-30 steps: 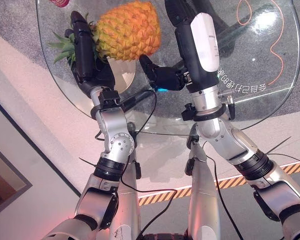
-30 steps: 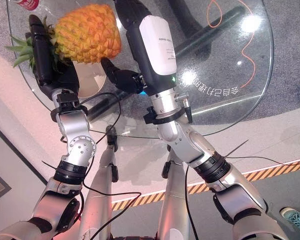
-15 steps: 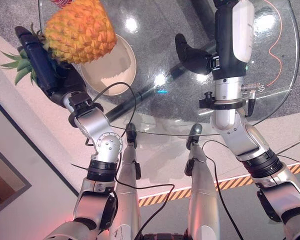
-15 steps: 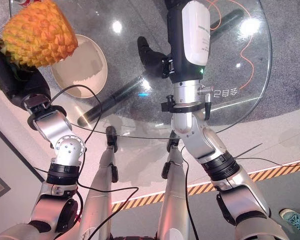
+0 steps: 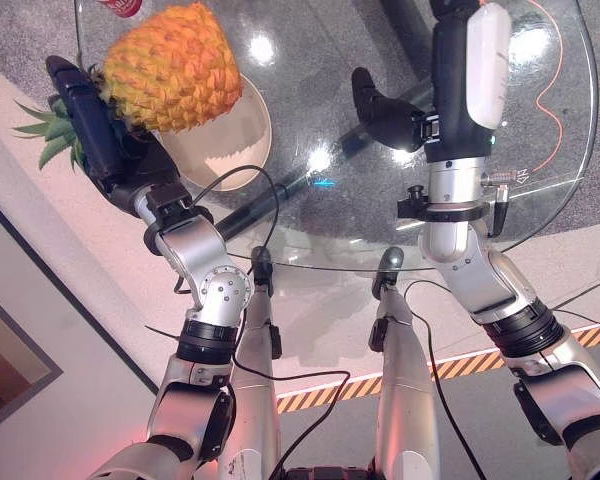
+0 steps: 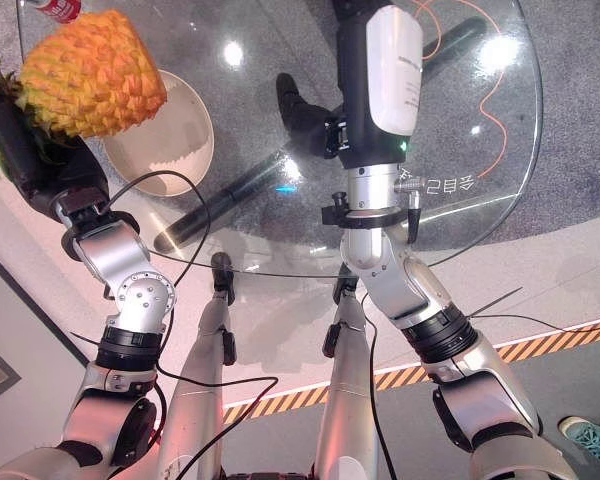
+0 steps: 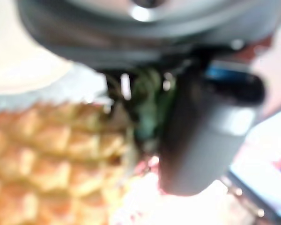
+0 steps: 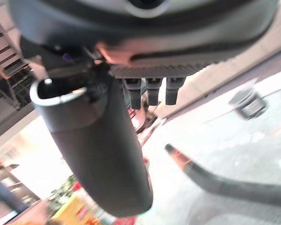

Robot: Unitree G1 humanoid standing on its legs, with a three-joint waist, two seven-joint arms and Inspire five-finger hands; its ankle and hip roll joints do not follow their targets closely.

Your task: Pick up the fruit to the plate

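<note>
Pineapple [image 5: 173,66] was where your attention belonged: it sat lifted in the left hand [image 5: 105,145], high at the far left of the scene, its orange body tipped toward the right and partly overlapping the plate [image 5: 232,138] in the head views. You could see its green crown [image 5: 50,135] poking out to the left, behind the dark hand, at the table's [image 5: 540,215] left edge. Your left hand was curled around the fruit at the crown end, with the thumb [image 7: 203,136] pressed close beside the leaves in the left wrist view, so the grip was closed on it. The plate, pale and round, lay flat on the glass table just right of the left hand, and you could not tell from these views how far the fruit hung above it. Your right hand [image 5: 390,110] hovered over the middle of the table, well apart from the fruit and the plate, holding nothing; its thumb stood out to the left, and its fingers [image 8: 152,91] showed as short curled stubs in the right wrist view. A red can [image 5: 120,7] stood at the far edge, just beyond the fruit.
</note>
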